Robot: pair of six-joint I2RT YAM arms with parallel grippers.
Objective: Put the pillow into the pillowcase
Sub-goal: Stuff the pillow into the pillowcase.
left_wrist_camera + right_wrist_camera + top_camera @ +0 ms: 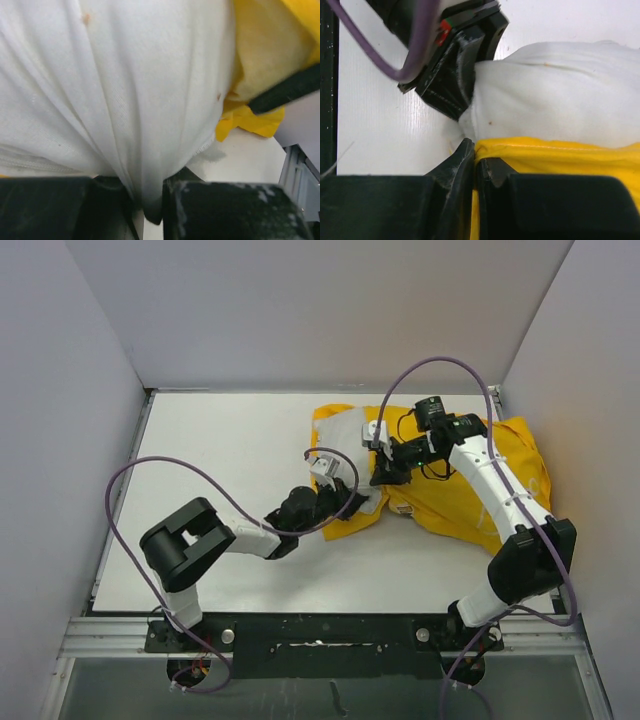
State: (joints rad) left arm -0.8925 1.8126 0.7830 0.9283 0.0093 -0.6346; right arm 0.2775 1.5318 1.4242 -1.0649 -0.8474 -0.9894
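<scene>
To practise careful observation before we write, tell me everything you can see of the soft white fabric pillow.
The soft white fabric pillow is wrinkled and bunched, finely woven, with a few small orange specks. The left gripper is shut on a fold of it. The bright yellow cloth pillowcase lies against it, its hem clamped by the right gripper. Its bare end sticks out over the white table.

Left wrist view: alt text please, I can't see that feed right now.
The left gripper is shut on a fold of the white pillow, which fills most of the frame. The yellow pillowcase bunches at the upper right, above a patch of white table.
</scene>
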